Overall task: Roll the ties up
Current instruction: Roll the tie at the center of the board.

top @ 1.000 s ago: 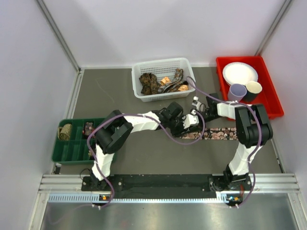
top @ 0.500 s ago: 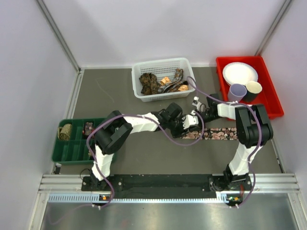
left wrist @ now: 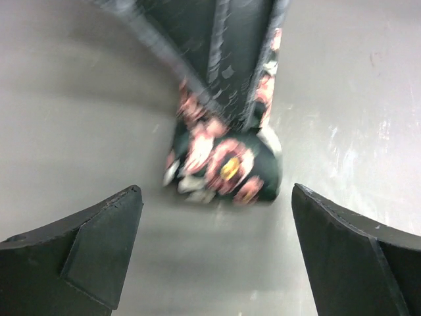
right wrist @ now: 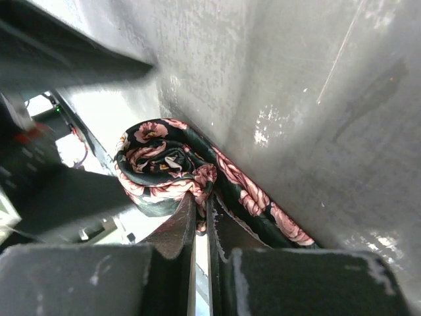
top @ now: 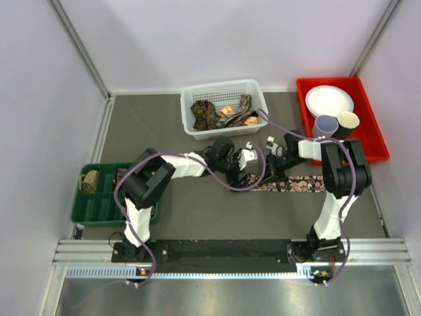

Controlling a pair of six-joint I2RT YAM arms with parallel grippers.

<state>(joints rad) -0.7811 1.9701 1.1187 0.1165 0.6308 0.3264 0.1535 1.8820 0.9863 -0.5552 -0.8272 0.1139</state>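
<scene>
A dark tie with pink roses lies on the grey table, its flat length (top: 299, 184) running right. Its left end is a small coil (left wrist: 223, 164), which also shows in the right wrist view (right wrist: 158, 168). My left gripper (left wrist: 216, 192) is open wide, and the coil sits just beyond its fingertips, untouched. My right gripper (right wrist: 202, 205) is shut, with a fold of the coil's edge pinched between its tips. From above, the left gripper (top: 242, 172) and the right gripper (top: 268, 172) meet over the coil and hide it.
A white mesh basket (top: 197, 128) at the back holds several loose ties (top: 220, 113). A green divided tray (top: 99, 204) at the left holds at least three rolled ties (top: 89, 181). A red tray (top: 368, 141) at the back right carries a plate (top: 329, 100) and two cups (top: 325, 125).
My left gripper has opened, just short of the coil. My right gripper has closed onto the coil's edge.
</scene>
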